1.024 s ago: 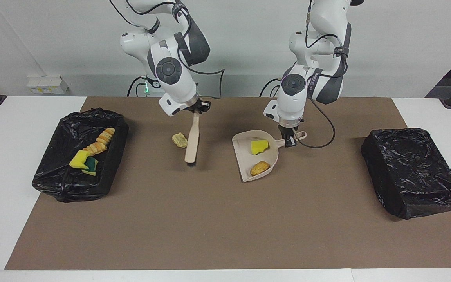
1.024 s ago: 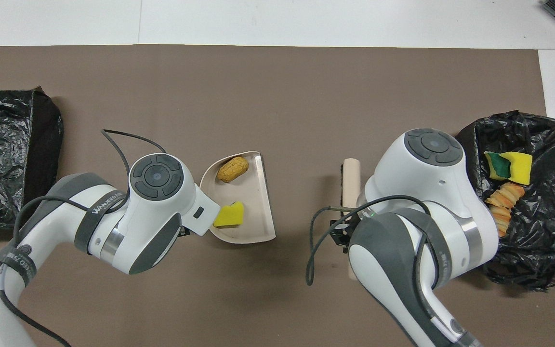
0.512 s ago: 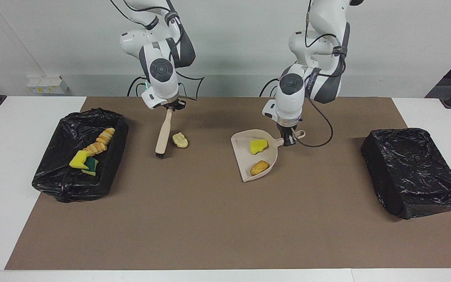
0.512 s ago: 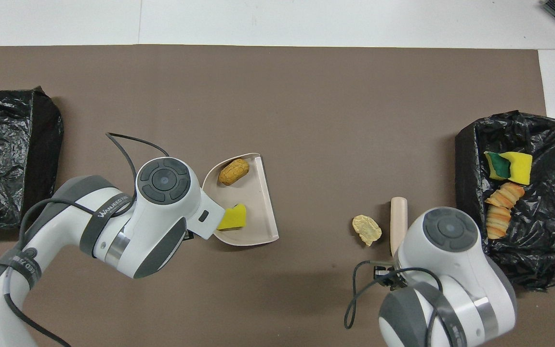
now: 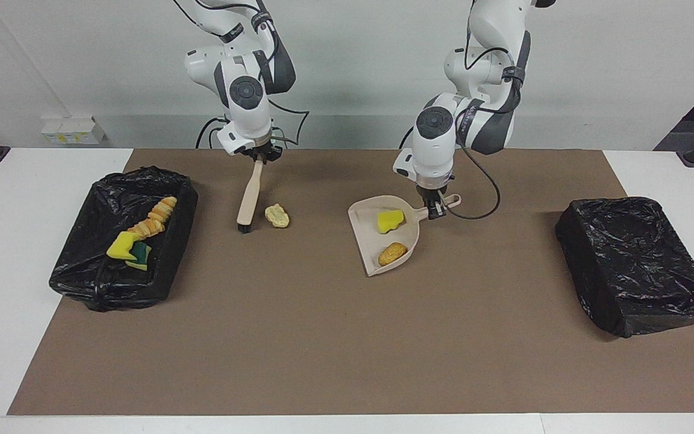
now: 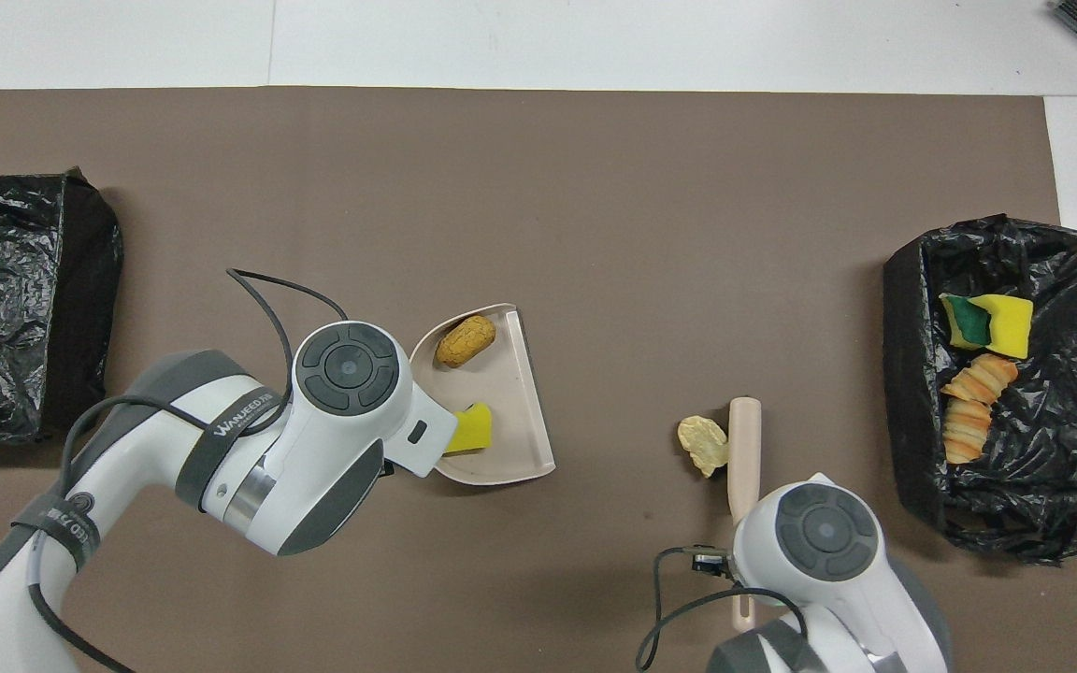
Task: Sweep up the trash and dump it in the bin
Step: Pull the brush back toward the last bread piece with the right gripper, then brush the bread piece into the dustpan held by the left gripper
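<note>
Right gripper (image 5: 261,158) clamps the brush (image 5: 247,199) handle; the pale scrap (image 5: 277,215) sits just beside the bristles, toward the dustpan (image 5: 364,229). Left gripper (image 5: 436,211) grips the dustpan's handle, two scraps already inside.

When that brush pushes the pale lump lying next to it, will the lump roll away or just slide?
The pale lump looks flattish and irregular, so it would probably slide or tumble rather than roll. It seems small and light, so a gentle push from the brush held in the right pincer should move it. The brown mat looks matte, which may slow it.
</note>
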Motion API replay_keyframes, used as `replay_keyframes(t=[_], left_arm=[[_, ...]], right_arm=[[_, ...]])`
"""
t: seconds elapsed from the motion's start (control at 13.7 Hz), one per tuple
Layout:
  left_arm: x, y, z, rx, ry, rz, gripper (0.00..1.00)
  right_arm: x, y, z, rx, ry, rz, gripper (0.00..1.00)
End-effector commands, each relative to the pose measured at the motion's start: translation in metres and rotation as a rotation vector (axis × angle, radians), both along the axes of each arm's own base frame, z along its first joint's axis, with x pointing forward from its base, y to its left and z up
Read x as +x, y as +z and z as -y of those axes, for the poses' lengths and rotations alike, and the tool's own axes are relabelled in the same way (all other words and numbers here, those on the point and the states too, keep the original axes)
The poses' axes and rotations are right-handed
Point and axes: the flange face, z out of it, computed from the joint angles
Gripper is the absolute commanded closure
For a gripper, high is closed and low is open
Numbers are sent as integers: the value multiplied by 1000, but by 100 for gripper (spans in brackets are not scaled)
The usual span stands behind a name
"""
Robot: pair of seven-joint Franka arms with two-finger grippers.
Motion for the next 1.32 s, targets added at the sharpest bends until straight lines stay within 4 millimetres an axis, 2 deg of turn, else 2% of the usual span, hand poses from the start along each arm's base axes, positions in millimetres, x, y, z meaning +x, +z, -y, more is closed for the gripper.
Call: replay_keyframes(t=[0.0,0.15,0.37,0.51,0.73,0.95,1.1,1.24], left_arm=[[-10,0,-5,24,8,4,100],[-10,-1,-6,28,8,3,100],[-11,-2,-9,32,11,-2,100],[-11,-2,-9,32,11,-2,100],[-10,-2,-10,31,12,-1,100],[-10,-2,-10,29,13,-1,100],[-9,-2,-11,29,13,-1,100],[-9,-2,-11,29,9,-3,100]], right_arm=[[20,-8,-39,30,-7,-20,100],[26,-10,-63,63,11,-32,100],[36,-12,-125,199,4,-64,100],[41,-15,-150,333,10,-61,100],[41,-4,-165,521,231,-55,100],[52,23,-173,629,185,-41,100],[54,34,-163,631,172,-79,100],[67,49,-137,629,148,-111,100]])
